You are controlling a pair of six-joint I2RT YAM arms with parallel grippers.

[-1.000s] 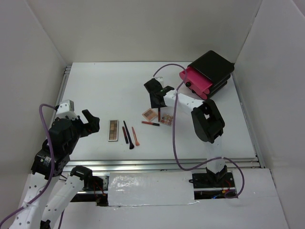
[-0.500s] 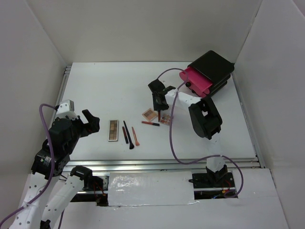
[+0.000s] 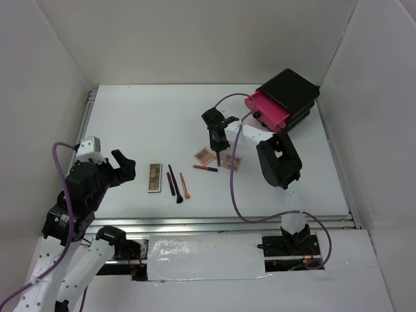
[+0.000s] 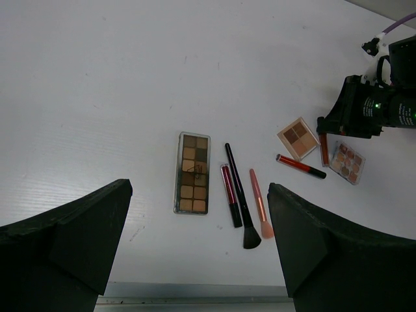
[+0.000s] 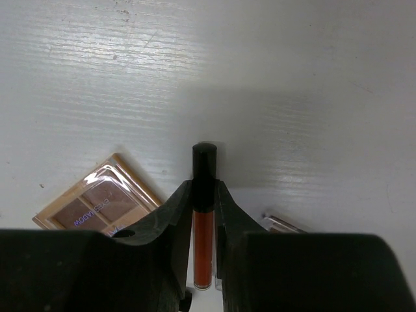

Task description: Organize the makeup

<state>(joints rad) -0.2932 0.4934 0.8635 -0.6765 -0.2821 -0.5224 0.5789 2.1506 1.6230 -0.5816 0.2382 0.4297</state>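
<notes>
R gripper [image 5: 203,198] pinched on slim orange-red gloss tube w/ black cap [image 5: 203,170], long axis along jaws; L gripper [image 4: 199,188] wide open, well apart

Brown palette [image 4: 194,173] lay on worktop [image 4: 97,78], two brushes [image 4: 242,198] and a dark red gloss tube just at its 3 o'clock; right claw [image 4: 324,129] over red tube [image 4: 324,151] at 2 o'clock.

Rt wrist view: only legible print sits on small square eyeshadow palette [image 5: 97,203]. Blue-violet caps across middle of lid, upright from here. Reads approx "…ES HADOW", prob. "EYESHADOW"; first letters unclear. Top + left wrist views: all print too small, nothing legible. Brand, nos.: can't make out.
</notes>
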